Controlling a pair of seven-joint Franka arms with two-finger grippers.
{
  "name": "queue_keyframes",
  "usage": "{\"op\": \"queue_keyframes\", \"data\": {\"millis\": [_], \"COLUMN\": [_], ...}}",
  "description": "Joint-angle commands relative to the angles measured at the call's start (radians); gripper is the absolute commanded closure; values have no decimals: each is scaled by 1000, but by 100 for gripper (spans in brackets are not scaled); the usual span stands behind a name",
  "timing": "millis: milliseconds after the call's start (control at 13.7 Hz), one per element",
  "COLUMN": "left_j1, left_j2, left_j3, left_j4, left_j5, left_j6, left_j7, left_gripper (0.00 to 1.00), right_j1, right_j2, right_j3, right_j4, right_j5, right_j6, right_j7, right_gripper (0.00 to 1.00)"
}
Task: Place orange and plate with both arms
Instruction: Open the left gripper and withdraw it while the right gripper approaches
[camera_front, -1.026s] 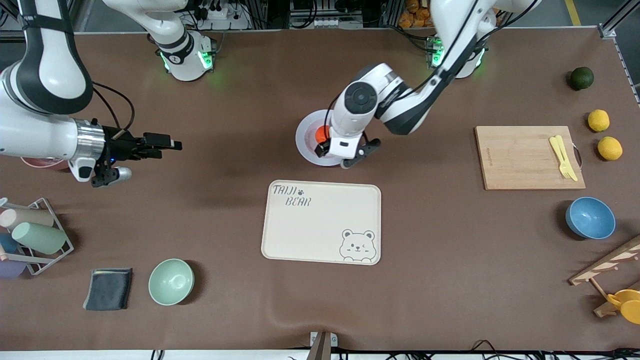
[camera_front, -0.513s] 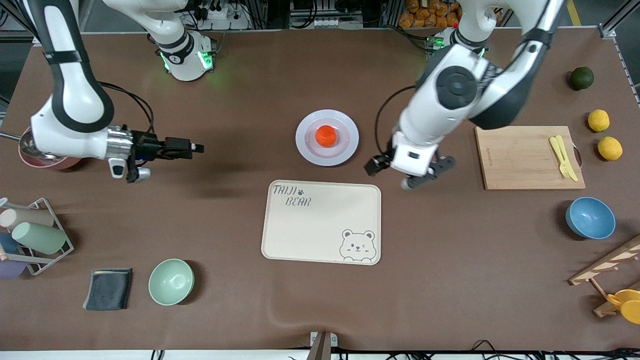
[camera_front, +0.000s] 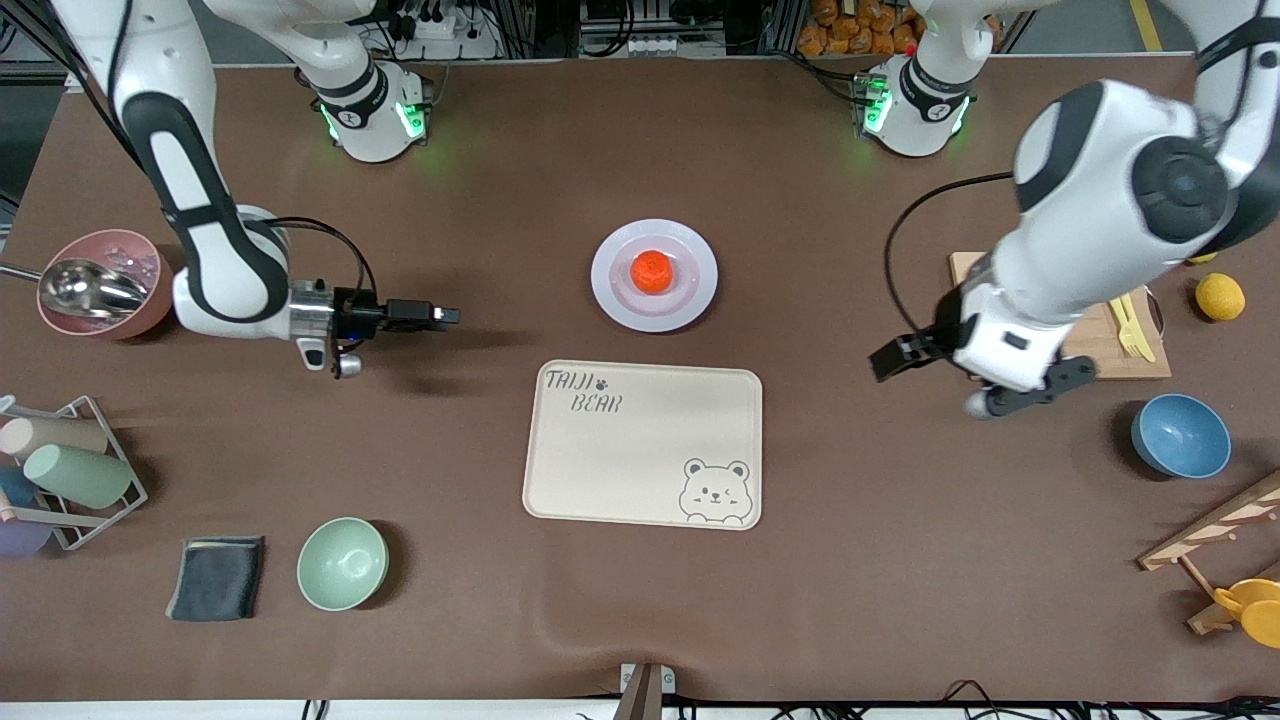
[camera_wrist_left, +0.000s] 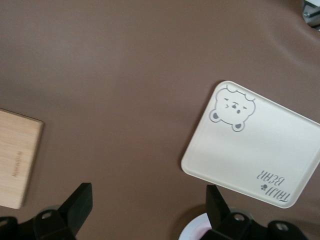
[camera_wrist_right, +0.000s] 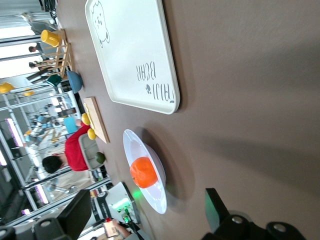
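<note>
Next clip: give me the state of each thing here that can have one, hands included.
orange: resting on the plate's centre
plate: flat on the table, not held
tray: empty
left hand: open, empty, by the cutting board
right hand: open, empty, over bare table
green bowl: upright, empty

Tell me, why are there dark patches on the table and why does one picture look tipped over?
Front view: soft shadows lie on the table under the right gripper and left gripper, and green lights glow at both bases. Right wrist view: the camera is turned sideways, so the plate and orange look tilted, with bright glare from the room. Left wrist view: even light, no glare.
</note>
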Motion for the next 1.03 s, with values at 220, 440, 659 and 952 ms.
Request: {"op": "queue_keyframes", "data": {"millis": [220, 440, 659, 952], "left_j1": [150, 152, 88, -92], "left_j2": [-95, -104, -150, -193], "left_j3": [-19, -13, 91, 331], "left_j4": [27, 63, 75, 70], "left_j5": [14, 20, 12, 5], "left_j6": [-132, -201, -248, -300], "left_j7": [190, 195, 276, 469], "left_gripper": [0, 0, 0, 0], "right_j1": [191, 228, 259, 320], "right_j2": [27, 32, 67, 105], "right_j3": [-2, -1, -1, -1], "right_j4": [-6, -6, -6, -3], "right_j5": [236, 275, 329, 387], "right_j6": [84, 95, 96, 96], "right_j7": [-52, -60, -145, -172], "right_gripper": [0, 2, 6, 9]}}
